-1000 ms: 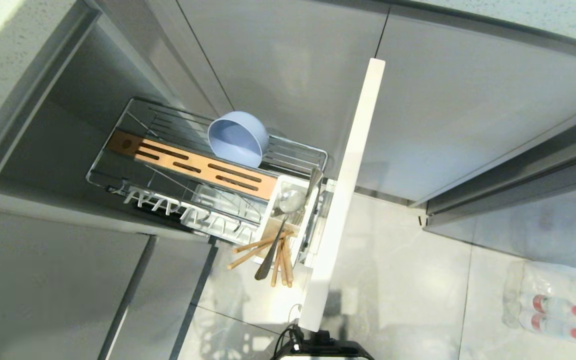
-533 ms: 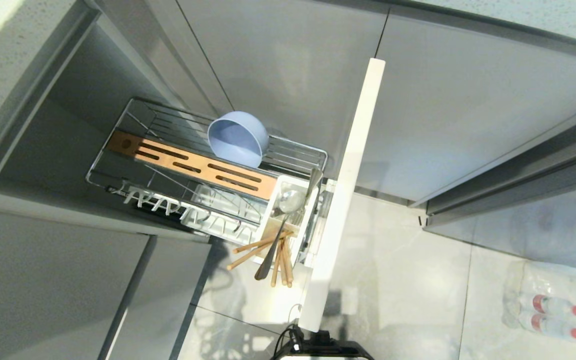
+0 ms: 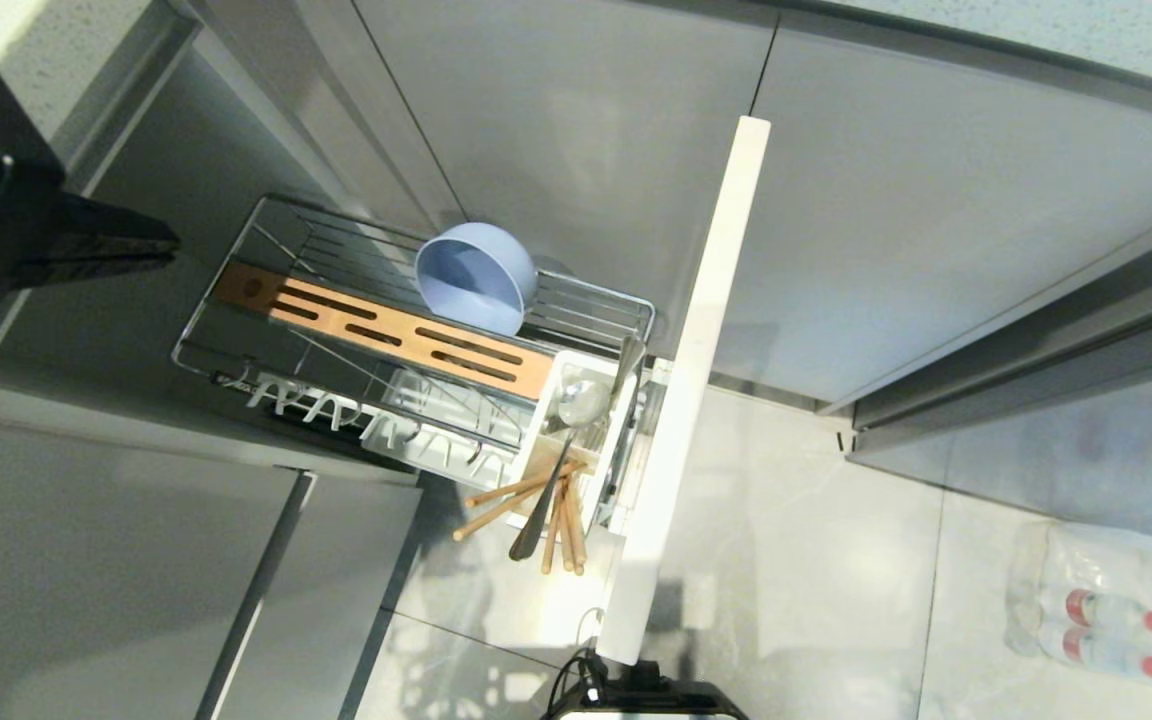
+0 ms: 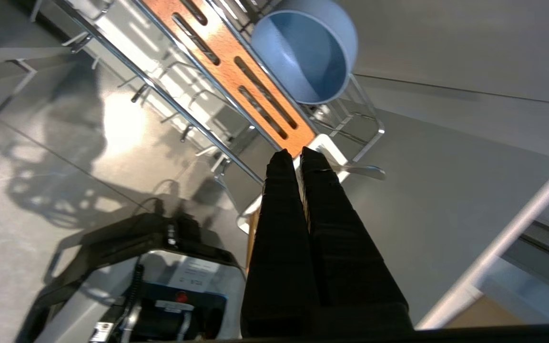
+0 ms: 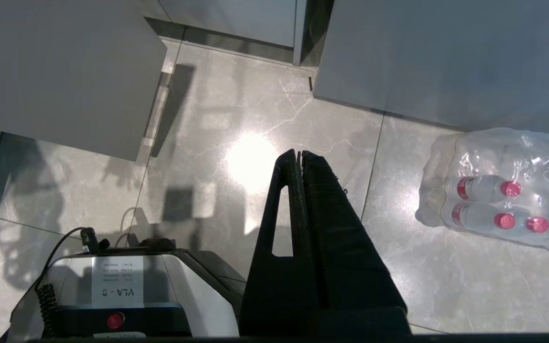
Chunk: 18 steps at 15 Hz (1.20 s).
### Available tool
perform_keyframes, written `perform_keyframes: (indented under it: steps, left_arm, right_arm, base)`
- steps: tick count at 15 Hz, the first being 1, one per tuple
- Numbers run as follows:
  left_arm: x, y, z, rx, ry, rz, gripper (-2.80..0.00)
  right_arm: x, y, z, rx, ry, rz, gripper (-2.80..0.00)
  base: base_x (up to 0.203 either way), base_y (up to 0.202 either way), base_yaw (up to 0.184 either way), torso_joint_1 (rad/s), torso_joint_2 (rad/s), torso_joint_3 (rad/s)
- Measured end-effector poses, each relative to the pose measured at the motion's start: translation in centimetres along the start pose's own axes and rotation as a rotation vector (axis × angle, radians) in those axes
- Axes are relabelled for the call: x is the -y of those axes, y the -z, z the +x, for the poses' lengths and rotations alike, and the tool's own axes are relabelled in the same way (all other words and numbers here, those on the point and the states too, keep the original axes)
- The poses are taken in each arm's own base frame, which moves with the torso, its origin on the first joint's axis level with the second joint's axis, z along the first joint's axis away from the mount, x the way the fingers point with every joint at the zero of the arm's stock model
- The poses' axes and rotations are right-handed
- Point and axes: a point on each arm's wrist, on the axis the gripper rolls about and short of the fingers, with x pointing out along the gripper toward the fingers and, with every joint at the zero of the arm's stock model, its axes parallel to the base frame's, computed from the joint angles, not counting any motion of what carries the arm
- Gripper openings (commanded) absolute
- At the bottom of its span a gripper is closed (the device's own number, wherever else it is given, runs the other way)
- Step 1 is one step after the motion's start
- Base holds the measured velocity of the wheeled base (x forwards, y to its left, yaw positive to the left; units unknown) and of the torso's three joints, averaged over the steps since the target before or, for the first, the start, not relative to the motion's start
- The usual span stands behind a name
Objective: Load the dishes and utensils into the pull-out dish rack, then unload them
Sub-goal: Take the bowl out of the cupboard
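Note:
The pull-out dish rack stands drawn out of the cabinet behind its pale front panel. A grey-blue bowl rests tilted on the wires beside the slotted wooden bar. In the white caddy stand a metal spoon and wooden chopsticks, their ends sticking out. My left gripper is shut and empty, high at the left of the rack, apart from it. My right gripper hangs shut over the floor.
A wrapped pack of water bottles lies on the tiled floor at the right. My base sits just before the front panel. Grey cabinet fronts surround the rack; a speckled counter runs along the upper left.
My left arm has swung into the head view from the left edge, its shut fingers now pointing toward the rack. The bowl, spoon and chopsticks have not moved.

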Motion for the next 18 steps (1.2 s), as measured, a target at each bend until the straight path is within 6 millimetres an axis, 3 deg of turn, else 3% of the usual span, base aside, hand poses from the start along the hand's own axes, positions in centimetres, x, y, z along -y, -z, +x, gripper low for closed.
perform_keyframes:
  steps: [9,10,11,18]
  left_arm:
    - [4.7,4.5,5.3,0.062,-0.096,0.09,-2.8]
    - [5.0,5.0,5.9,0.059,-0.107,0.103,-0.88]
    - [5.4,5.6,6.5,0.055,-0.112,0.111,0.0]
    - [7.9,8.0,10.3,0.07,-0.135,0.127,0.0]
  right_arm:
    - [0.0,0.0,0.0,0.0,0.0,0.0,-2.8]
    - [0.0,0.0,0.0,0.0,0.0,0.0,-2.8]
    - [0.0,0.0,0.0,0.0,0.0,0.0,-2.8]
    - [0.0,0.0,0.0,0.0,0.0,0.0,-2.8]
  base:
    - [0.0,0.0,0.0,0.0,0.0,0.0]
    - [0.0,0.0,0.0,0.0,0.0,0.0]
    - [0.0,0.0,0.0,0.0,0.0,0.0]
    - [0.0,0.0,0.0,0.0,0.0,0.0]
